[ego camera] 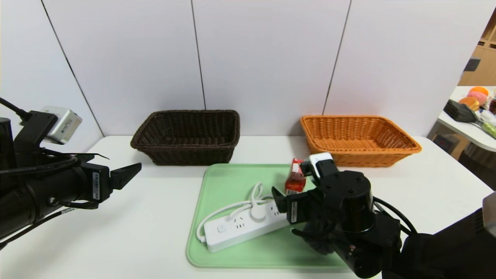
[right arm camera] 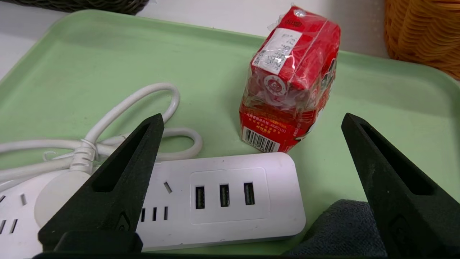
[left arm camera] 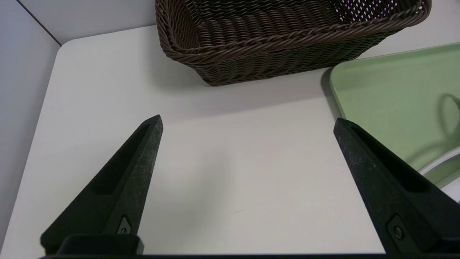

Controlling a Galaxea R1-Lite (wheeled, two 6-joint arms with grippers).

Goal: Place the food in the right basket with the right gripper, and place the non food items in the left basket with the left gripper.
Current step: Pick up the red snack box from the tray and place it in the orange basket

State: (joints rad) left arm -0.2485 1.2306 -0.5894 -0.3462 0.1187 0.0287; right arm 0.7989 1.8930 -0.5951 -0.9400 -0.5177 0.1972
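The one red snack packet (right arm camera: 289, 81), wrapped in clear film with a white label, stands between the right gripper (right arm camera: 251, 120)'s released fingers; two baskets.

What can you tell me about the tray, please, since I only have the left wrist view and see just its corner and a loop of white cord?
Observer: The green tray holds a white power strip, a red snack packet and a dark grey cloth.
Operator: Is either basket filled yet?
Observer: No, the orange basket shows only its bare woven floor, as does the dark brown basket.
Operator: Where is the right end effector?
Observer: The right end effector hangs open above the power strip, pointed at the packet and not touching it.
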